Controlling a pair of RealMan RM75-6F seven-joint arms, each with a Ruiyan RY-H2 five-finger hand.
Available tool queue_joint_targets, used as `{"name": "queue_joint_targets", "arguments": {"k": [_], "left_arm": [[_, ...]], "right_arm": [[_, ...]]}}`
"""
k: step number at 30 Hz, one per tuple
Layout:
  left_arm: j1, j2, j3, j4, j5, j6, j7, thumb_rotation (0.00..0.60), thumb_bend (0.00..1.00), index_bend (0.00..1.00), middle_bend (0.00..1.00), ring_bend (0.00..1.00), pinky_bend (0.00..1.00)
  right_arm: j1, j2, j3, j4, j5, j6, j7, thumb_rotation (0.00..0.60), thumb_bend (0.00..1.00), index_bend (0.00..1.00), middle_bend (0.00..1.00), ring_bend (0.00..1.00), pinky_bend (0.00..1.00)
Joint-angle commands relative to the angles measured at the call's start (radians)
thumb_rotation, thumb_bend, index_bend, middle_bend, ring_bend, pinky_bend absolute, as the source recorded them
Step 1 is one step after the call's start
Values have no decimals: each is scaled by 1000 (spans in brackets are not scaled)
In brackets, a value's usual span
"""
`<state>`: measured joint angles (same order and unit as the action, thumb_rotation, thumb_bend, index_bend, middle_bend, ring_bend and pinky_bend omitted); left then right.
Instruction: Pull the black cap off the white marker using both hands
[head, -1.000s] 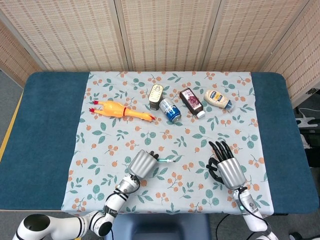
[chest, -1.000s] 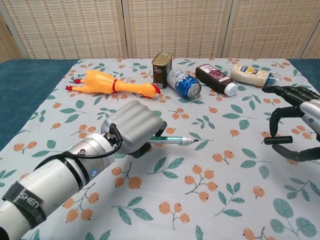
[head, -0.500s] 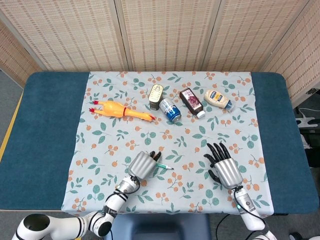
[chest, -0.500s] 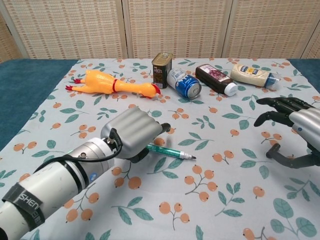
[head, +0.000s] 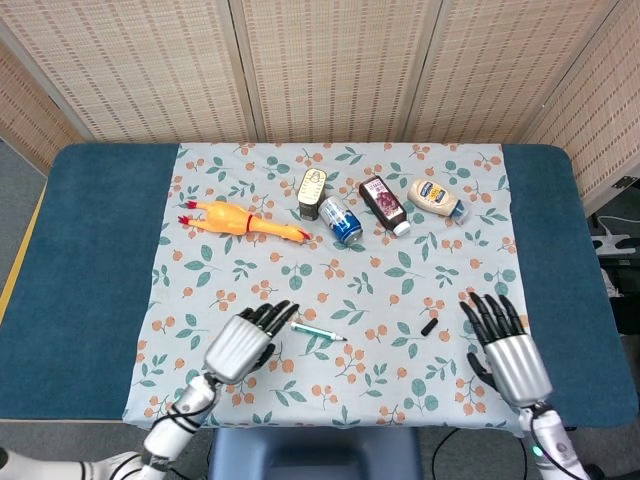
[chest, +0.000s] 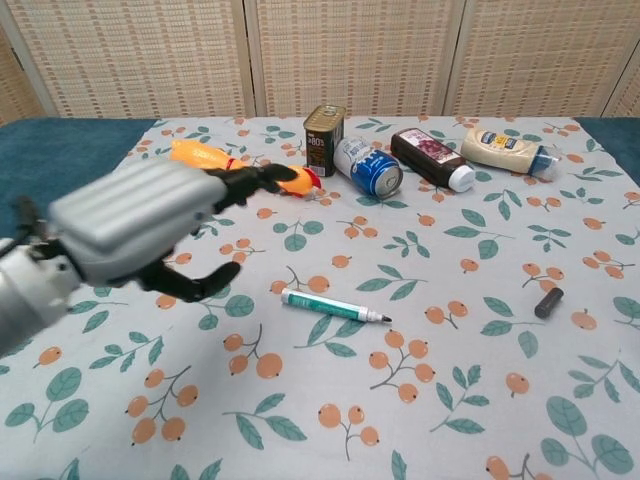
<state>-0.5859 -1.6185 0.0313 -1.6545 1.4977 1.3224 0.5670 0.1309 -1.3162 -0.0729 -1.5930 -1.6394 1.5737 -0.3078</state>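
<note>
The white marker (head: 318, 331) (chest: 334, 306) lies uncapped on the floral cloth, its tip pointing right. Its black cap (head: 429, 326) (chest: 548, 302) lies apart from it, further right on the cloth. My left hand (head: 247, 341) (chest: 140, 228) hovers open just left of the marker with fingers spread and nothing in it. Over the cloth's near right corner, my right hand (head: 508, 356) is open too, a little right of the cap; the chest view does not show it.
At the back of the cloth lie a rubber chicken (head: 240, 221), a small tin (head: 312, 192), a blue can (head: 340, 220), a dark sauce bottle (head: 384, 204) and a mayonnaise bottle (head: 436, 198). The blue table (head: 90, 250) extends on both sides.
My left hand has let go of the marker, which now lies on the cloth, and pulled back left. My right hand has released the cap and drawn back toward the near right.
</note>
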Motion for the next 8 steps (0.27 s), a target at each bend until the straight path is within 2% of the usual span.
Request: {"name": "queue_joint_targets", "arguments": {"k": [1,3,8], "left_arm": [[237,240,200,40,179,307,-447,600,428,0,68,51,219],[300,246,210,132,175,381,-567,600,431,0,58,31,193],[341,286,182,196,140,386,-606,600,446,0,0,0,156]], "right_arm": [[-76,109,-42,-94,7,65,-26,600,216,0,0,0,0],[-88,120,-40,-98,1,77,-5,600,214,0,0,0,0],[-91,130,-48,-107,-23,50,4,600,212,0,0,0,0]]}}
